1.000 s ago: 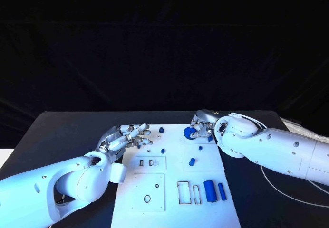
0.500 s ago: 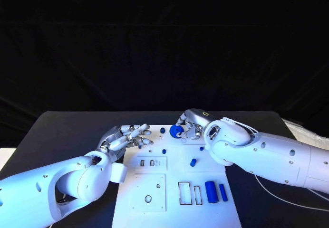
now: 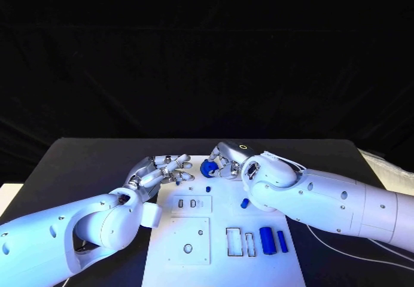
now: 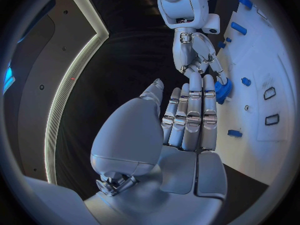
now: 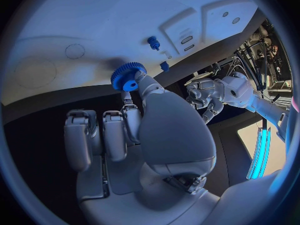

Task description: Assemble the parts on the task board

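Observation:
My right hand (image 3: 226, 159) pinches a blue gear (image 3: 208, 169) above the far end of the white task board (image 3: 222, 269). In the right wrist view the gear (image 5: 128, 76) sits at the fingertips of that hand (image 5: 150, 130), over the board (image 5: 75, 20). My left hand (image 3: 162, 170) hovers at the board's far left corner, fingers extended and holding nothing. The left wrist view has its fingers (image 4: 187, 120) pointing at the right hand (image 4: 197, 55) and the gear (image 4: 222, 90), a small gap apart.
Two blue cylinders (image 3: 265, 240) lie near the board's front right, beside two empty rectangular slots (image 3: 232, 242). A small blue piece (image 3: 244, 203) and a small peg (image 3: 208, 189) sit mid-board. A raised panel with holes (image 3: 188, 240) lies at the front left.
My right hand has carried the blue gear leftward along the board's far end, closer to my left hand. The left hand has stayed almost where it was.

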Controlling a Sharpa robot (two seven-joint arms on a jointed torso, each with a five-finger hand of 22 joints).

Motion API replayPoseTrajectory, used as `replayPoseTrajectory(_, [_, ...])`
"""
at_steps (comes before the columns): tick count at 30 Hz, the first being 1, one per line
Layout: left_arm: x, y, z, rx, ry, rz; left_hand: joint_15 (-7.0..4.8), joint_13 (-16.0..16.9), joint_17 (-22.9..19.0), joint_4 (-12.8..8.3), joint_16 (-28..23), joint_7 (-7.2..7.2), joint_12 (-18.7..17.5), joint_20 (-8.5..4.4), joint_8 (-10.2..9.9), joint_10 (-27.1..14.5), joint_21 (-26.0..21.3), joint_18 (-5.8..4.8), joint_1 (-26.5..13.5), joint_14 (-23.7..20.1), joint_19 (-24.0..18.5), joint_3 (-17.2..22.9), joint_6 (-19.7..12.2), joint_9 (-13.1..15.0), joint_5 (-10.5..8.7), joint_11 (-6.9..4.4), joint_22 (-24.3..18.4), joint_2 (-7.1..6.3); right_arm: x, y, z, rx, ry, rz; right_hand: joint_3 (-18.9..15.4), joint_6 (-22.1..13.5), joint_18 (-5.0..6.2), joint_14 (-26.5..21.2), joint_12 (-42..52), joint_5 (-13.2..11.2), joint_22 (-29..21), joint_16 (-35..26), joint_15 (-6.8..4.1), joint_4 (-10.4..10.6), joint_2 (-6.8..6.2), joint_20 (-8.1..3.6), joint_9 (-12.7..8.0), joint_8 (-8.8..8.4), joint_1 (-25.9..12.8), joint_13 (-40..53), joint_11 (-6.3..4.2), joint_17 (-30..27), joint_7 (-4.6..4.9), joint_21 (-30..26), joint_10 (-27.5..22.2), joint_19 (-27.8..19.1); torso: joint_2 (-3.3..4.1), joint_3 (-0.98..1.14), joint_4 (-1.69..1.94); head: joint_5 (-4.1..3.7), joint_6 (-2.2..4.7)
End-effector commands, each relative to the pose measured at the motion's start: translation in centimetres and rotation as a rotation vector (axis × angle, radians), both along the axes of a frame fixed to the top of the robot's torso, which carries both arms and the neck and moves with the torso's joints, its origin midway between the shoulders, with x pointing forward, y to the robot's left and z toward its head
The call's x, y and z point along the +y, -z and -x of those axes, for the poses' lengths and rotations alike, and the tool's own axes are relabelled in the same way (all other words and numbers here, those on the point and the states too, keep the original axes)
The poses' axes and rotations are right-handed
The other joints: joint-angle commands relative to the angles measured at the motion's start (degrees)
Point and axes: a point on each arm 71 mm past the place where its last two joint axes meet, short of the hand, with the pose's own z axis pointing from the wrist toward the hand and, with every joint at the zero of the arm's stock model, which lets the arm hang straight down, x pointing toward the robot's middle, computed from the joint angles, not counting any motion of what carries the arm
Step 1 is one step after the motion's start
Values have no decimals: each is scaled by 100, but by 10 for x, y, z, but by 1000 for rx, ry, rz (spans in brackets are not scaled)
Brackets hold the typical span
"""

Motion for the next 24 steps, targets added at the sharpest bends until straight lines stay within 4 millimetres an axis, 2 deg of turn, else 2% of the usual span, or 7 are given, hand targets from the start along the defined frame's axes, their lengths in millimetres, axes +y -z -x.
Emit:
replayPoseTrajectory(1, [-2, -2, 0, -8, 20, 14, -4, 9, 14, -41, -24, 19, -32, 8, -33, 41, 25, 57, 26, -34, 19, 19, 27, -2, -4, 14, 6, 32, 4, 5, -1, 4, -5, 34, 57, 94, -64, 409, -36, 14, 726, 13, -39, 9, 32, -27, 75, -4, -30, 97, -10, 553, -72, 28, -21, 116, 1, 10, -8, 22, -15])
replayPoseTrajectory(11, [-3, -1, 0, -8, 21, 15, -4, 9, 14, -41, -24, 19, -32, 8, -33, 41, 25, 57, 26, -34, 19, 19, 27, -2, -4, 14, 6, 32, 14, 12, -2, 16, -10, 48, 73, 62, -62, 404, -77, 4, 718, 3, -31, 14, 12, -22, 67, -37, -69, 74, 1, 538, -57, 25, -44, 109, -1, 14, -11, 40, -30])
replayPoseTrajectory(15, [-3, -1, 0, -7, 21, 14, -4, 9, 14, -41, -24, 19, -32, 8, -33, 41, 25, 57, 26, -34, 19, 19, 27, -2, -4, 14, 6, 32, 16, 13, -3, 13, -10, 46, 84, -15, -59, 397, -156, -40, 702, -10, -10, 29, -27, -9, 47, -104, -133, 26, 29, 517, -23, 18, -88, 95, -3, 16, -17, 45, -26])
replayPoseTrajectory(19, [-3, -1, 0, -6, 21, 14, -4, 9, 14, -41, -24, 19, -32, 8, -33, 41, 25, 57, 26, -34, 19, 19, 27, -2, -4, 14, 6, 32, 18, 13, -4, 9, -11, 42, 69, -190, -54, 392, -354, -163, 678, -16, 37, 62, -102, 27, 2, -223, -235, -115, 86, 511, 45, 7, -194, 74, -3, 13, -17, 46, -25])
replayPoseTrajectory(24, [-3, -1, 0, -5, 22, 13, -4, 9, 14, -41, -24, 19, -32, 8, -33, 41, 25, 57, 26, -34, 19, 19, 27, -2, -4, 14, 6, 32, 20, 14, -4, 12, -12, 44, -49, -506, -39, 380, -619, -211, 616, -41, 99, 137, -245, 88, -89, -248, -415, -298, 155, 476, 112, -21, -337, 26, -3, 14, -19, 44, -18])
